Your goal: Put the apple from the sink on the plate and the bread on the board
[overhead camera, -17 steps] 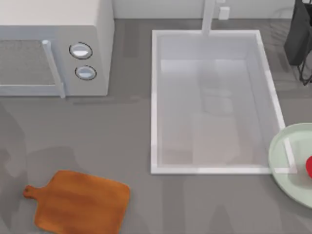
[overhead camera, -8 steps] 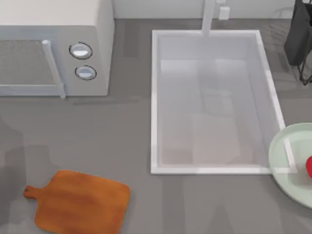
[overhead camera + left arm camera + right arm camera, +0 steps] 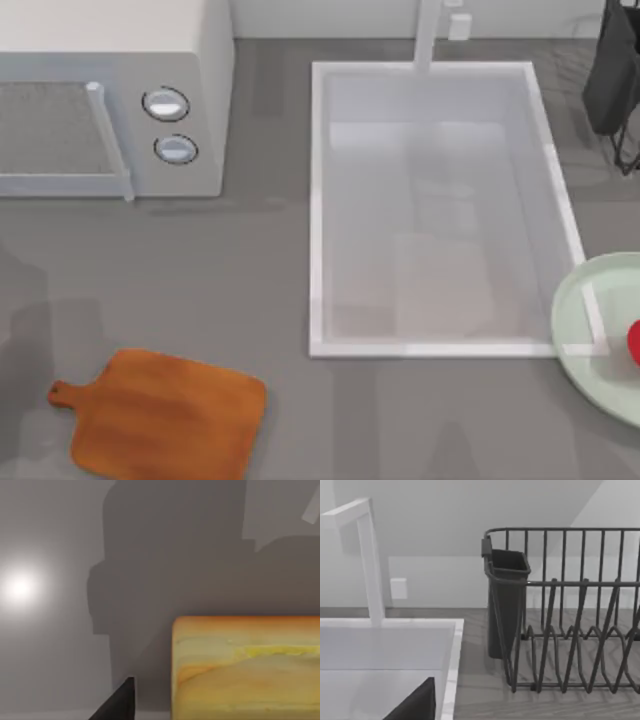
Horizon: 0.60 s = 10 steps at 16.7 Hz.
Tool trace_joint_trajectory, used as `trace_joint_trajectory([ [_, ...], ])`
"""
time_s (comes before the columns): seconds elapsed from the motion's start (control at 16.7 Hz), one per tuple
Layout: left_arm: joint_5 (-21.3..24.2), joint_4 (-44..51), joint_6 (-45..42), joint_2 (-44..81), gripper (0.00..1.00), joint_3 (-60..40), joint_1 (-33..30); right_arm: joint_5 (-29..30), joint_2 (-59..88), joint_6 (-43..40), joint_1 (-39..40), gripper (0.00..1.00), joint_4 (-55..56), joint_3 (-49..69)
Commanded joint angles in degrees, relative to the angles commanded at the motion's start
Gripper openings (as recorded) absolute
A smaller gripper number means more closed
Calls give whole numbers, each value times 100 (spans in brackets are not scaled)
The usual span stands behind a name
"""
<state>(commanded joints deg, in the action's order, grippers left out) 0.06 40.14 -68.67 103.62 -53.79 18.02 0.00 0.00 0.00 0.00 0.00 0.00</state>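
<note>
- Top view: the sink is seen right of centre, a white basin with a pale grey floor and a faucet at its far rim. The plate is cut by the right edge of the view, with its rim overlapping the sink's near right corner. The apple is seen as a red sliver lying on the plate at the very edge of the view. The board lies flat on the table at the lower left, well apart from the sink. A microwave is placed at the upper left, and a dark dish rack at the upper right.
- Left wrist view: the bread is seen close up, golden-orange with yellow patches, against a grey surface. A dark fingertip of the left gripper is seen just beside the bread; whether the bread is grasped cannot be told.
- Right wrist view: the faucet, the sink's rim, and the dish rack with its dark cup are shown. A dark finger of the right gripper is seen over the sink; its state cannot be told.
</note>
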Motion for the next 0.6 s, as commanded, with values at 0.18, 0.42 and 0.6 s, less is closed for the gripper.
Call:
trace_joint_trajectory([
  [0.18, 0, 0, 0, 0, 32, 0, 0, 0, 0, 0, 0, 100, 0, 0],
  [0.42, 0, 0, 0, 0, 2, 0, 0, 0, 0, 0, 0, 100, 0, 0],
  [0.6, 0, 0, 0, 0, 0, 0, 0, 0, 0, 0, 0, 100, 0, 0],
])
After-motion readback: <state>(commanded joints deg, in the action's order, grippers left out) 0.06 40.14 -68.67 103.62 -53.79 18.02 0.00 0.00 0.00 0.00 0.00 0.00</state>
